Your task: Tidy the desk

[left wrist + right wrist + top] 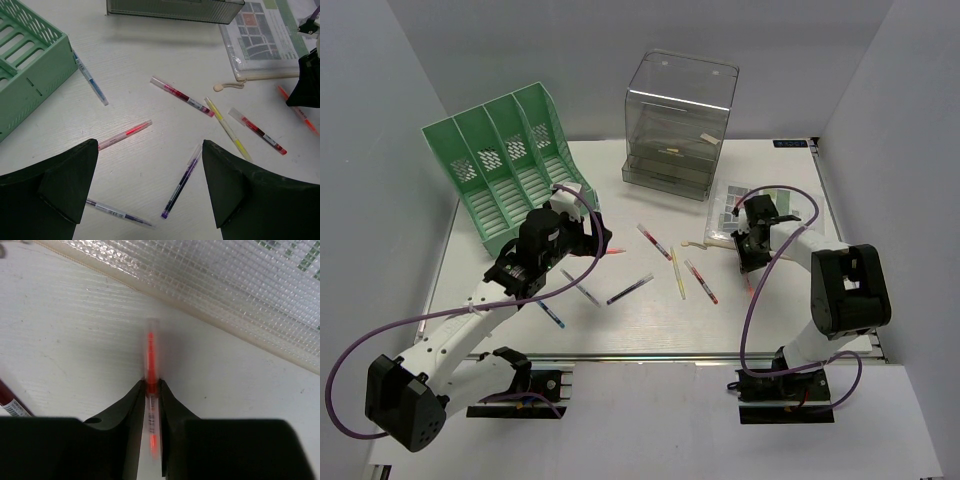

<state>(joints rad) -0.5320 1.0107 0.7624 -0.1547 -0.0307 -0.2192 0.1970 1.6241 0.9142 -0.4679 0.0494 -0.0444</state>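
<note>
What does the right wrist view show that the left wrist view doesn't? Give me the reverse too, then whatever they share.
Only right wrist: the right fingers closed on the orange pen, seen up close. Only left wrist: the green rack, blue pen, yellow pen, purple pen and the wide-open left fingers. Both: the white desk, the mesh pouch and that orange pen.
</note>
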